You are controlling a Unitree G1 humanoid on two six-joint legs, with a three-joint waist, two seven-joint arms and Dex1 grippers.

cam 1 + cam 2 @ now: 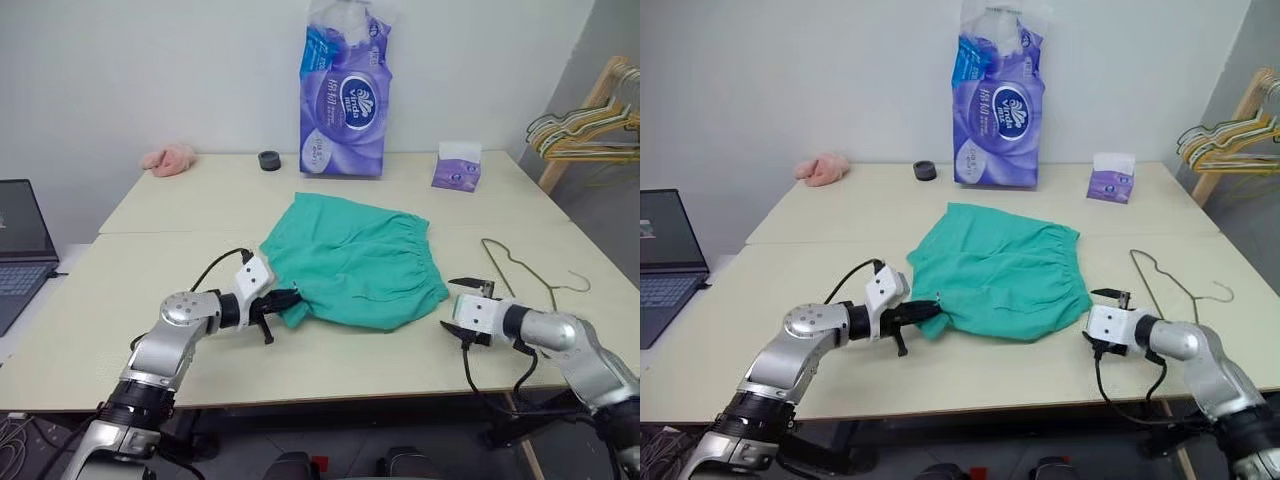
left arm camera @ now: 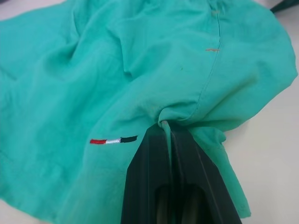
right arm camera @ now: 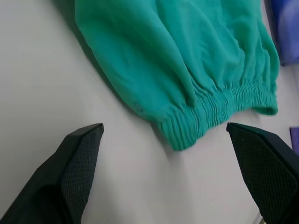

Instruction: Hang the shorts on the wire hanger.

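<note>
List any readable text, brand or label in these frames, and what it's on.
"Vinda": logo oval on the purple tissue pack.
Chinese characters beside it: too blurred to read.
Small purple tissue box: print too small to read.
The shorts: a red, white and black stitched stripe, no letters.

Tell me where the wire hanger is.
The wire hanger lies flat on the table's right side, just right of the shorts, beyond the right gripper.

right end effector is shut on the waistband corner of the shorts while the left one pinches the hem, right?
Not quite. The right end effector is open, its fingers apart on either side of the waistband corner of the shorts, as the right wrist view shows. The left end effector does pinch the hem.
</note>
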